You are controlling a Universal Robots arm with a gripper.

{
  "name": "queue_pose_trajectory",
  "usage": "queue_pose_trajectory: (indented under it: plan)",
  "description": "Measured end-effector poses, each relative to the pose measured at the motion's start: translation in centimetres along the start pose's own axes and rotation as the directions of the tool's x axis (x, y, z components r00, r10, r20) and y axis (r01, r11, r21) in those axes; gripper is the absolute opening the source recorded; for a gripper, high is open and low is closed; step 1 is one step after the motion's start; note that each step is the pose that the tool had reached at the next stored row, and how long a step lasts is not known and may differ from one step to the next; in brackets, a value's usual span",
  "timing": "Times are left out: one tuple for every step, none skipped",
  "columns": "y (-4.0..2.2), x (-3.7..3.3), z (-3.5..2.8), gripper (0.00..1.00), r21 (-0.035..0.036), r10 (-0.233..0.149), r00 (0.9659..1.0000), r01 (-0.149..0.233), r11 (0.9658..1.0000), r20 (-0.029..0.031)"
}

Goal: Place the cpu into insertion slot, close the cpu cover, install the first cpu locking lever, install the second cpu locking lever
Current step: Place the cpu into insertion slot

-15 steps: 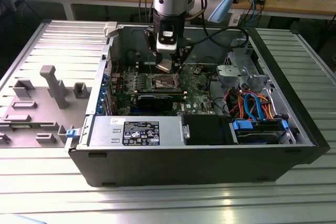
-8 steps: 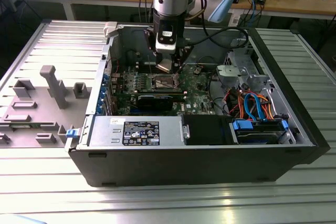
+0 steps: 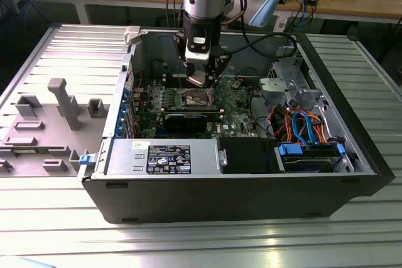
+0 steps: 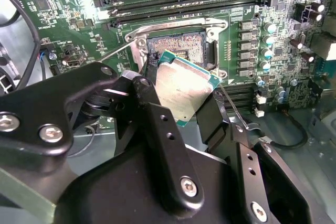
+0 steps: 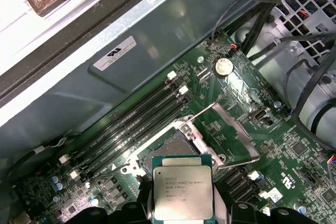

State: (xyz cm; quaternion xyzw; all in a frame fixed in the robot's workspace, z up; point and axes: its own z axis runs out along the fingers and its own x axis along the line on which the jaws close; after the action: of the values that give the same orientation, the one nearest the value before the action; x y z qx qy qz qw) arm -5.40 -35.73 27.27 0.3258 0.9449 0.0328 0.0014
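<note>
My gripper [image 3: 200, 78] hangs inside the open computer case, shut on the cpu [image 4: 184, 90], a flat square chip with a dull silver top. The black fingers [image 4: 152, 114] clamp two opposite edges of it. In both wrist views the chip floats tilted a little above the insertion slot [image 4: 178, 43], partly overlapping one edge of it. The insertion slot [image 5: 170, 148] shows its dark brownish contact field uncovered. The cpu cover [image 5: 236, 132], a thin silver frame, stands swung open beside the socket. In the exterior view the slot [image 3: 195, 98] lies directly under the gripper.
Long black memory slots [image 5: 131, 124] run beside the socket. The case wall [image 3: 135, 48] rises at the exterior view's left, the power supply [image 3: 163, 158] sits in front, and a drive cage with orange and blue cables [image 3: 301, 123] is at the right. A grey fixture [image 3: 63, 101] stands outside.
</note>
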Motion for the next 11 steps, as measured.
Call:
queue_pose_trajectory:
  plan:
    - [0.00, 0.00, 0.00, 0.55, 0.0000, 0.002, 1.0000, -0.002, 1.0000, 0.0001]
    - [0.00, 0.00, 0.00, 0.55, -0.0001, 0.006, 1.0000, -0.006, 1.0000, 0.0003]
    - [0.00, 0.00, 0.00, 0.55, 0.0000, 0.008, 1.0000, -0.008, 1.0000, 0.0005]
    - [0.00, 0.00, 0.00, 0.55, -0.0001, 0.010, 0.9999, -0.010, 0.9999, 0.0006]
    - [0.00, 0.00, 0.00, 0.55, -0.0001, 0.012, 0.9999, -0.012, 0.9999, 0.0008]
    - [0.00, 0.00, 0.00, 0.55, -0.0002, 0.015, 0.9999, -0.015, 0.9999, 0.0009]
    - [0.00, 0.00, 0.00, 0.55, -0.0003, 0.019, 0.9998, -0.019, 0.9998, 0.0012]
    - [0.00, 0.00, 0.00, 0.55, -0.0004, 0.021, 0.9998, -0.021, 0.9998, 0.0013]
    - [0.00, 0.00, 0.00, 0.55, -0.0004, 0.024, 0.9997, -0.024, 0.9997, 0.0015]
    - [0.00, 0.00, 0.00, 0.55, -0.0005, 0.029, 0.9996, -0.029, 0.9996, 0.0017]
    - [0.00, 0.00, 0.00, 0.55, -0.0007, 0.036, 0.9994, -0.036, 0.9994, 0.0022]
